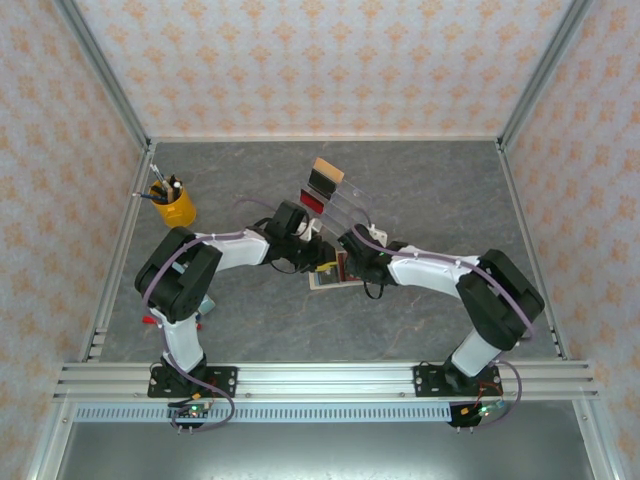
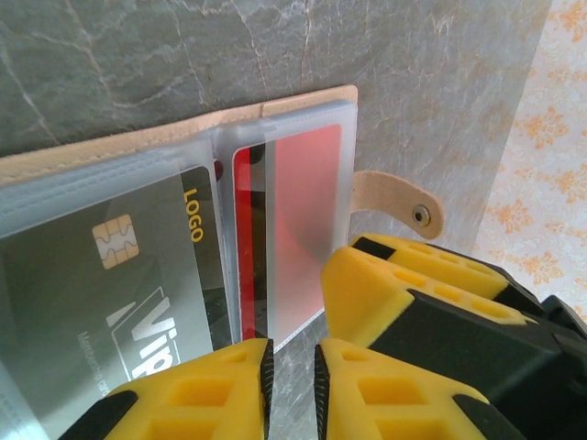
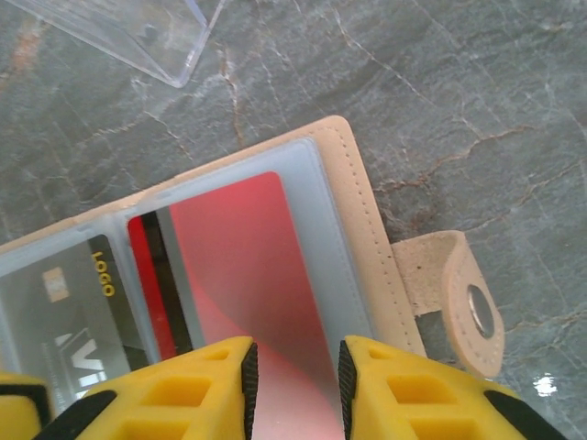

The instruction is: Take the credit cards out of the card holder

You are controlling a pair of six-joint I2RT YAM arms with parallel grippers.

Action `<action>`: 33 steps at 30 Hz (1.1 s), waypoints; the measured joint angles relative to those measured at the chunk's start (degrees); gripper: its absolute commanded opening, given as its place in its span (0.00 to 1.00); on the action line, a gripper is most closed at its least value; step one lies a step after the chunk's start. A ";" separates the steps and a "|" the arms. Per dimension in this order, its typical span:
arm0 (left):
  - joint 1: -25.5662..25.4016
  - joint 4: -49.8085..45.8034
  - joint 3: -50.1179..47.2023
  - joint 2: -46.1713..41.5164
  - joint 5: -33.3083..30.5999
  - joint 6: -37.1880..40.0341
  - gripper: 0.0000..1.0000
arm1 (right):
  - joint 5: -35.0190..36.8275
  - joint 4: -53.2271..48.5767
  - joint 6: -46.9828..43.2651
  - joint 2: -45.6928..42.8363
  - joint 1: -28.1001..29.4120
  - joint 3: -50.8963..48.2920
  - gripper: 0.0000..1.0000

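Looking down both wrist cameras, I see the small tan leather-like bifold card holder (image 2: 303, 99) lying open mid-table on the grey marbled table (image 2: 138, 55), just near of the clear acrylic stand (image 1: 340, 200). The left arm's yellow fingers (image 2: 220, 390) stand a narrow slit apart at the edge of its clear sleeves. The right arm's yellow fingers (image 3: 202, 390) straddle the edge of the pocket holding the red plastic card (image 3: 248, 266). I cannot tell whether either pair is clamped on anything. A dark grey card (image 2: 119, 275) with a gold chip fills the neighbouring pocket. The closing tab (image 3: 459, 293) sticks out beside the red card.
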 measured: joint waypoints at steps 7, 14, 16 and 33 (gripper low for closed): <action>-0.72 -1.18 1.84 2.25 -0.26 0.07 0.22 | -0.37 -0.15 0.35 2.12 -0.13 0.70 0.35; -0.76 -2.51 2.43 3.98 -2.38 0.92 0.24 | -0.98 -0.15 0.81 2.29 -0.48 0.79 0.36; -0.76 -2.45 2.62 4.46 -2.36 0.94 0.24 | -1.25 -0.15 0.98 2.32 -0.57 0.79 0.36; -0.74 -0.68 3.65 6.03 -1.64 0.81 0.23 | -6.32 2.86 1.84 2.78 -2.25 0.74 0.35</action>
